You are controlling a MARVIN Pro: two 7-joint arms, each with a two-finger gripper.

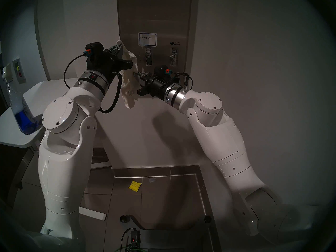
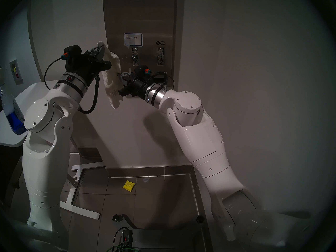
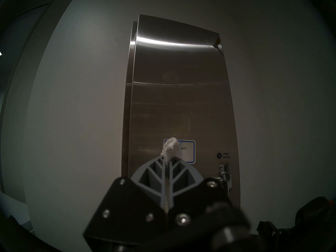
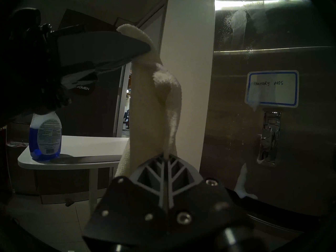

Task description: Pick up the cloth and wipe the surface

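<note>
both hands are pinching the soft cream-white terry cloth hanging lengthwise between them: left hand gripping its top corner, right hand its middle, just left of the brushed stainless-steel dispenser front.

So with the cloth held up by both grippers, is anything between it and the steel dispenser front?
Nothing visible blocks it. The cloth hangs pinched by the left gripper at its top corner and the right gripper lower down, just off the left edge of the dispenser front. The two levers and the label are fixtures on that surface.
</note>
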